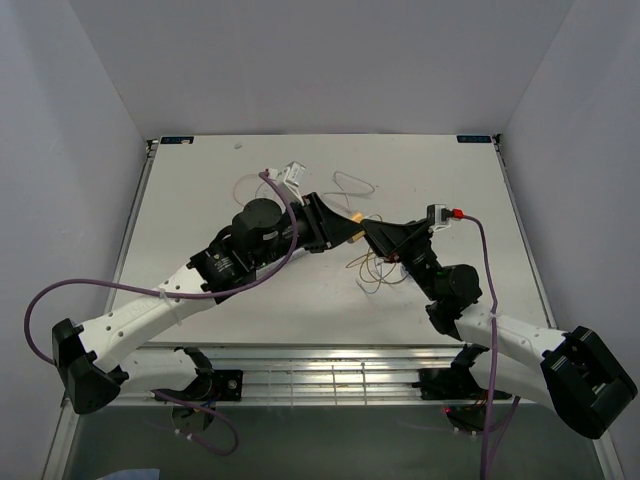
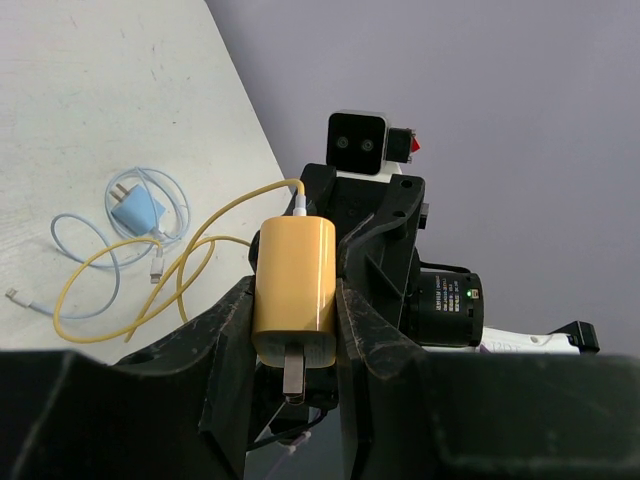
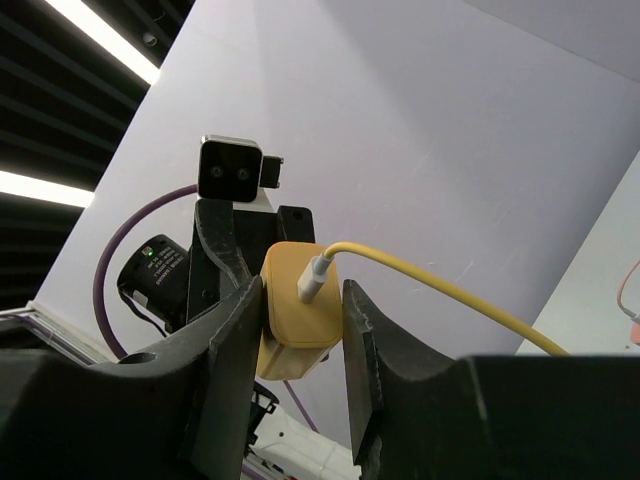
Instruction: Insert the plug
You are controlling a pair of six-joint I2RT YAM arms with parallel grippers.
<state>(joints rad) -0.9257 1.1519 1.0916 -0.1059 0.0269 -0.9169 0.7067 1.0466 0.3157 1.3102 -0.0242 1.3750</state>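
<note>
A yellow charger block point(image 2: 295, 285) is held above the table between both grippers, its metal prongs pointing toward the left wrist camera. My left gripper point(image 2: 295, 305) is shut on its prong end, fingers point(image 2: 232, 320) pressed to both sides. The white plug point(image 3: 318, 278) of the yellow cable point(image 3: 440, 285) sits in the charger's point(image 3: 297, 315) far face. My right gripper point(image 3: 300, 330) is shut on that cable end, facing the left one. From above, the two grippers point(image 1: 345, 236) point(image 1: 373, 240) meet at the charger point(image 1: 357, 241) mid-table.
A blue charger point(image 2: 133, 210) with a coiled light-blue cable lies on the table behind. The yellow cable loops on the table point(image 1: 372, 272). A white connector point(image 1: 293, 176) and thin white cable point(image 1: 350, 185) lie at the back.
</note>
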